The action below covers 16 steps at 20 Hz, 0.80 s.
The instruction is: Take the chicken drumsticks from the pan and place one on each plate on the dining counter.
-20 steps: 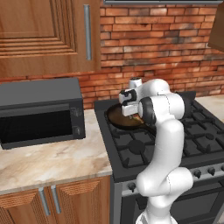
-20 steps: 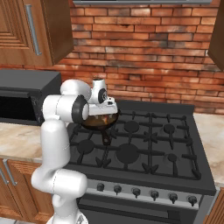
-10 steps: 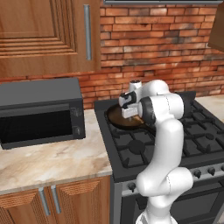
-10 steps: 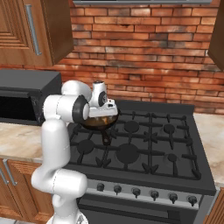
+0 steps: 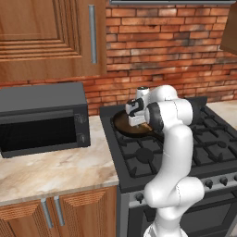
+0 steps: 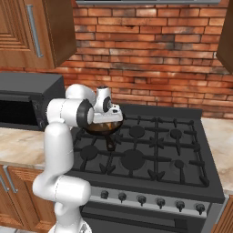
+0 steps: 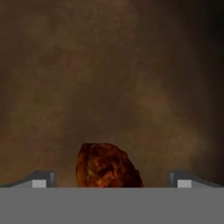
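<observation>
The dark round pan (image 5: 124,127) sits on the stove's back left burner, and its handle (image 6: 110,144) points toward the front. My gripper (image 5: 137,121) hangs low over the pan (image 6: 108,128), pointing down into it. In the hand view one golden-brown chicken drumstick (image 7: 107,166) lies on the pan's brownish floor (image 7: 109,78). It rests between my two fingertips (image 7: 43,179), which stand wide apart and clear of it, so the gripper (image 7: 111,180) is open and holds nothing. The plates and the dining counter are out of view.
A black gas stove (image 6: 154,154) with raised grates lies under the arm. A dark microwave (image 5: 41,115) stands on the marbled worktop (image 5: 55,171) to the left. A brick wall (image 6: 150,59) and wooden wall cabinets (image 5: 46,37) close in behind and above.
The hand has sunk a little lower toward the pan. Its jaws have stayed wide.
</observation>
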Motion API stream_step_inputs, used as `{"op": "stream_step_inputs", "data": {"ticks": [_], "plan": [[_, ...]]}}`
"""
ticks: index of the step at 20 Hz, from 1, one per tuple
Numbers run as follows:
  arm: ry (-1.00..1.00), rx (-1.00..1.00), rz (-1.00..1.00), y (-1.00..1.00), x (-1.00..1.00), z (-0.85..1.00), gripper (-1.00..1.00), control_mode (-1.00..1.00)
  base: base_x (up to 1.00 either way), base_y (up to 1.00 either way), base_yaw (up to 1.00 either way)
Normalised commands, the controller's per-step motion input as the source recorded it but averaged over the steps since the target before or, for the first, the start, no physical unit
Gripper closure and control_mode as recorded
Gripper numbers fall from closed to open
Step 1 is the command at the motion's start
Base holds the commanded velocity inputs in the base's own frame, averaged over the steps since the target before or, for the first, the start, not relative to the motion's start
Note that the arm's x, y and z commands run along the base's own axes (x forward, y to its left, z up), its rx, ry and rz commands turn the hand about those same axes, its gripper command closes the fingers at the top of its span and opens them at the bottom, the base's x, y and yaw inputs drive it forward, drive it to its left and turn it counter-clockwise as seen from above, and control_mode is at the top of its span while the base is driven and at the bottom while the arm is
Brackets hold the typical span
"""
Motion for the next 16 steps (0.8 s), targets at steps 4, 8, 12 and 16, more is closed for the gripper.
{"op": "stream_step_inputs", "data": {"ticks": [4,8,12,16], "plan": [[0.00,0.00,0.00,0.00,0.02,-0.08,1.00,-1.00,0.00,0.00,0.00],[0.00,0.00,0.00,0.00,-0.01,-0.05,1.00,-1.00,0.00,0.00,0.00],[0.00,0.00,0.00,0.00,-0.04,0.00,1.00,-1.00,0.00,0.00,0.00],[0.00,0.00,0.00,-0.03,-0.01,0.00,1.00,-1.00,0.00,0.00,0.00]]}}
